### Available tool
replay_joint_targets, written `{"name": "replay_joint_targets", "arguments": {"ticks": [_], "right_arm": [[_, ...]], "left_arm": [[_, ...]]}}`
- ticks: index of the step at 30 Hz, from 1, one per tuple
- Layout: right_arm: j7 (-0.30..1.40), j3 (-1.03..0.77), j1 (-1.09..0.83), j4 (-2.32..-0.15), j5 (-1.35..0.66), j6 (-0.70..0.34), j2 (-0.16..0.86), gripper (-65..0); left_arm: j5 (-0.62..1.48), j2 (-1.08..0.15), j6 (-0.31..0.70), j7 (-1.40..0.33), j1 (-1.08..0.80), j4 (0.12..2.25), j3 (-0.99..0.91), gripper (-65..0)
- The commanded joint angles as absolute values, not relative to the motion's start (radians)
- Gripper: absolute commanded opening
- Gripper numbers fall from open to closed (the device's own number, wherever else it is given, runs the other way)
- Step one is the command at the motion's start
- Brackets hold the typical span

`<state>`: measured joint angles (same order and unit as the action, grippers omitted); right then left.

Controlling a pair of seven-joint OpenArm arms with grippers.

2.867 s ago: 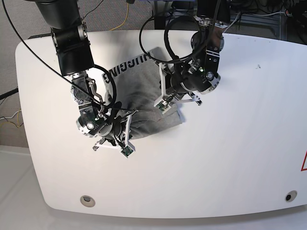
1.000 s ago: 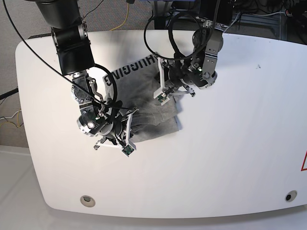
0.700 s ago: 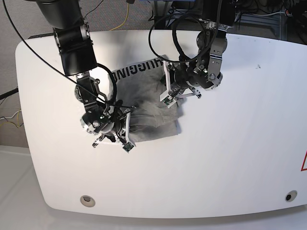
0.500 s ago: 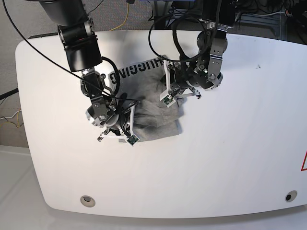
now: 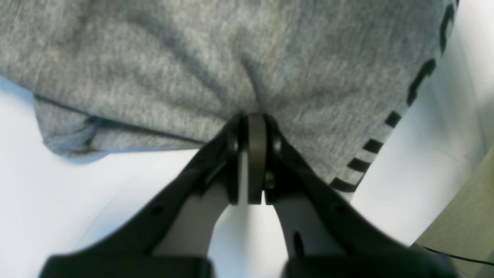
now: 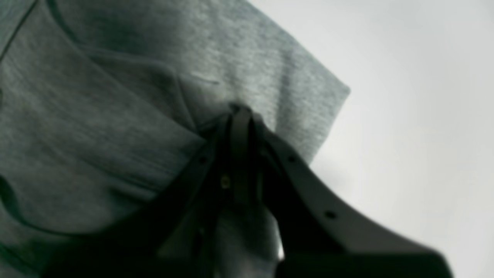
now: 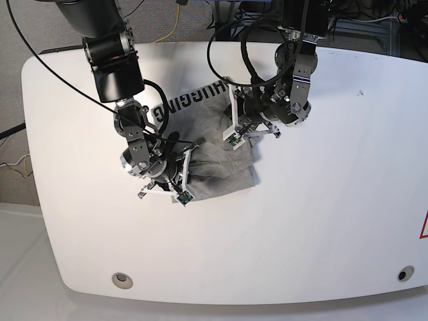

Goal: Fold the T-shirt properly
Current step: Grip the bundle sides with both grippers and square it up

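White and glossy, the rounded table (image 7: 321, 214) carries the heather-grey T-shirt (image 7: 214, 150) bunched near its upper middle, the black letters "HUGGING" (image 7: 189, 100) running along the far edge and the rest gathered in soft ridges between the two arms. The left gripper (image 5: 251, 119) is clenched on a pinch of the shirt's edge close to the lettering; in its wrist view the jaws meet flat with fabric puckering into them and bare table just beneath. The right gripper (image 6: 239, 112) is likewise clamped on cloth, biting where a seamed layer and a looser flap overlap, near a free corner. Both pinches look shallow, so the likeliest trouble is a slip: if either arm pulls hard or the two pull in different directions, the thin cotton could slide out and the fold would collapse. The right grip may also hold more than one layer, which would drag hidden fabric along and leave a lumpy, skewed fold. With the shirt already crumpled, any carry-over risks trapping wrinkles underneath. The arms work close together, so their cables (image 7: 227, 47) could snag too.
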<state>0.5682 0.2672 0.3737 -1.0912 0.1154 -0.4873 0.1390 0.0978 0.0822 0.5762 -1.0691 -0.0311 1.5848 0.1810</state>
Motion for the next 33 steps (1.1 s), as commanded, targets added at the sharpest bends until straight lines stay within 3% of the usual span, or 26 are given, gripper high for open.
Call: {"name": "replay_joint_targets", "arguments": {"ticks": [1, 17, 33], "right_arm": [[0.625, 0.269, 0.357, -1.082, 0.125, -0.506, 0.148, -65.0], [0.63, 0.266, 0.298, -1.159, 0.125, -0.503, 0.208, -65.0], [0.667, 0.222, 0.275, -1.194, 0.125, -0.504, 0.203, -65.0]], "left_arm": [[0.058, 0.079, 0.573, -1.109, -0.03, 1.589, 0.179, -64.2], [0.056, 0.024, 0.573, -1.109, -0.015, 1.59, 0.177, -64.2], [0.056, -0.019, 0.575, -1.11, 0.041, 1.59, 0.102, -64.2]]}}
